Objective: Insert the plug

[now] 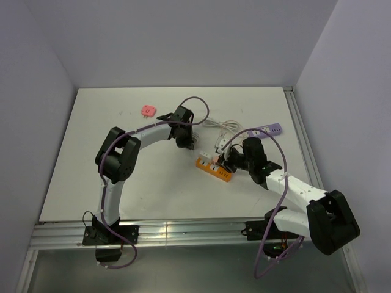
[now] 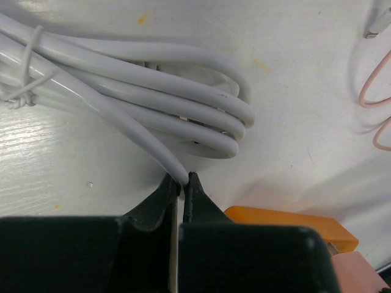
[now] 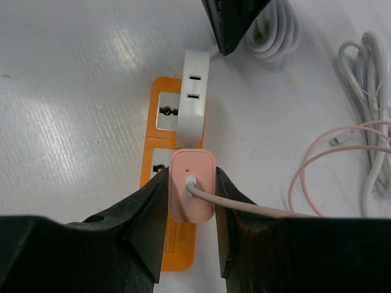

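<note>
An orange power strip [image 1: 214,169] lies flat mid-table; it also shows in the right wrist view [image 3: 160,104] and the left wrist view [image 2: 287,223]. A white adapter [image 3: 194,97] sits plugged in its far socket. My right gripper [image 3: 192,195] is shut on a pink plug [image 3: 192,183], held upright against the strip's near socket, with its pink cable [image 3: 330,152] trailing right. My left gripper [image 2: 183,178] is shut, pinching a strand of the coiled white cable [image 2: 153,91] just beyond the strip. In the top view the left gripper [image 1: 186,141] and right gripper [image 1: 227,160] are close together.
A small pink object [image 1: 148,110] lies at the far left of the table. A white and purple strip [image 1: 269,129] lies at the far right. Another bundle of white cable [image 3: 366,91] lies beyond the orange strip. A raised rail runs along the table's right edge [image 1: 302,134].
</note>
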Robot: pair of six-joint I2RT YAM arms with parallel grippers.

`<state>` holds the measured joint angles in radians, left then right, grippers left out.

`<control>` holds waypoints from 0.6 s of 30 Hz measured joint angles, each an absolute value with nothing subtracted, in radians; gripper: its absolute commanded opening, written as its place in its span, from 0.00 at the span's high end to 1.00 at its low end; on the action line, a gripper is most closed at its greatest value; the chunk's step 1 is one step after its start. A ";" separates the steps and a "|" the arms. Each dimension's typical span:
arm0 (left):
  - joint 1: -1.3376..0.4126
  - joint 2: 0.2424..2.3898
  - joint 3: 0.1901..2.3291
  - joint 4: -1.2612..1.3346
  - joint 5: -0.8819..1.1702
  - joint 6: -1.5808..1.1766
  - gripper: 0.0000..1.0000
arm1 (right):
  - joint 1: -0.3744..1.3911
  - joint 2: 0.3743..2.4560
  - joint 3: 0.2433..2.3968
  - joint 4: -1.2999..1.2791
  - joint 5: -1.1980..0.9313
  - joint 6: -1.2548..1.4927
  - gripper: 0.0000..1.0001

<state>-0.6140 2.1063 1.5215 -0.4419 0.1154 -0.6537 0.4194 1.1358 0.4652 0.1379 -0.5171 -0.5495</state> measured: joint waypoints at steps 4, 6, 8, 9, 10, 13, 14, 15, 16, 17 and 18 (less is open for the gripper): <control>-0.614 2.106 1.513 -0.427 0.120 -0.665 0.99 | 0.440 1.137 0.465 0.138 -0.517 -0.565 1.00; -0.614 2.106 1.509 -0.423 0.123 -0.670 1.00 | 0.446 1.137 0.465 0.136 -0.517 -0.569 1.00; -0.614 2.106 1.509 -0.422 0.125 -0.673 1.00 | 0.448 1.137 0.465 0.134 -0.517 -0.570 1.00; -0.614 2.106 1.509 -0.421 0.126 -0.674 1.00 | 0.449 1.138 0.465 0.133 -0.516 -0.571 1.00; -0.614 2.106 1.509 -0.420 0.127 -0.674 1.00 | 0.449 1.139 0.466 0.131 -0.516 -0.572 1.00; -0.614 2.106 1.506 -0.414 0.128 -0.675 1.00 | 0.451 1.155 0.476 0.128 -0.517 -0.575 1.00; -0.614 2.106 1.504 -0.410 0.128 -0.675 1.00 | 0.452 1.161 0.481 0.128 -0.517 -0.575 1.00; -0.614 2.106 1.503 -0.407 0.128 -0.675 1.00 | 0.452 1.168 0.487 0.127 -0.516 -0.575 1.00; -0.614 2.106 1.502 -0.405 0.128 -0.675 1.00 | 0.452 1.172 0.490 0.127 -0.516 -0.575 1.00; -0.614 2.106 1.500 -0.400 0.128 -0.675 1.00 | 0.452 1.175 0.492 0.128 -0.515 -0.575 1.00; -0.614 2.106 1.497 -0.395 0.129 -0.676 1.00 | 0.452 1.177 0.493 0.128 -0.515 -0.575 1.00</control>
